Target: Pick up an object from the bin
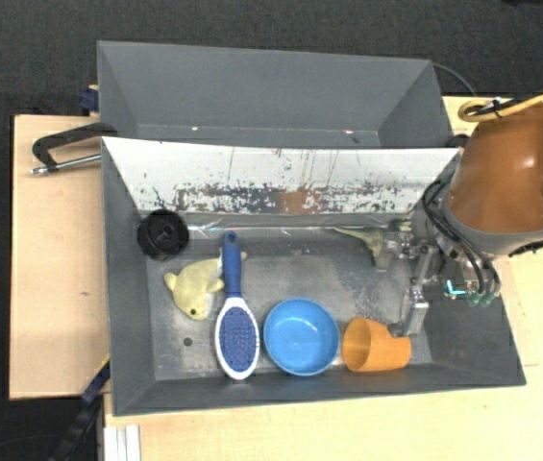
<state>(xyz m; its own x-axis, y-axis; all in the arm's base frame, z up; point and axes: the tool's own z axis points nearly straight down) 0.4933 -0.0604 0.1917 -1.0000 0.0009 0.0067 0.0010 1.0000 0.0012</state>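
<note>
Six loose things in the grey bin [123,286]. Rightmost, by the near wall: orange cup [377,347] on its side, long axis left-right, wider end toward the blue bowl [300,337]. Just beside its right end, gripper [413,317]; whether spread or pressed together, impossible to tell.

Your gripper [412,313] is bare pale-grey metal, narrow and blocky, with small brackets whose finer details are too small to tell. Just behind it, thin black cables [431,206] loop round the wrist, and beside them sits a small part with a teal-green glint [459,289]. Further back from the gripper you have a big, smooth, glossy orange-brown cover [509,176], rounded like a dome, with a thin yellowish cord [526,102] running across its far end.
</note>
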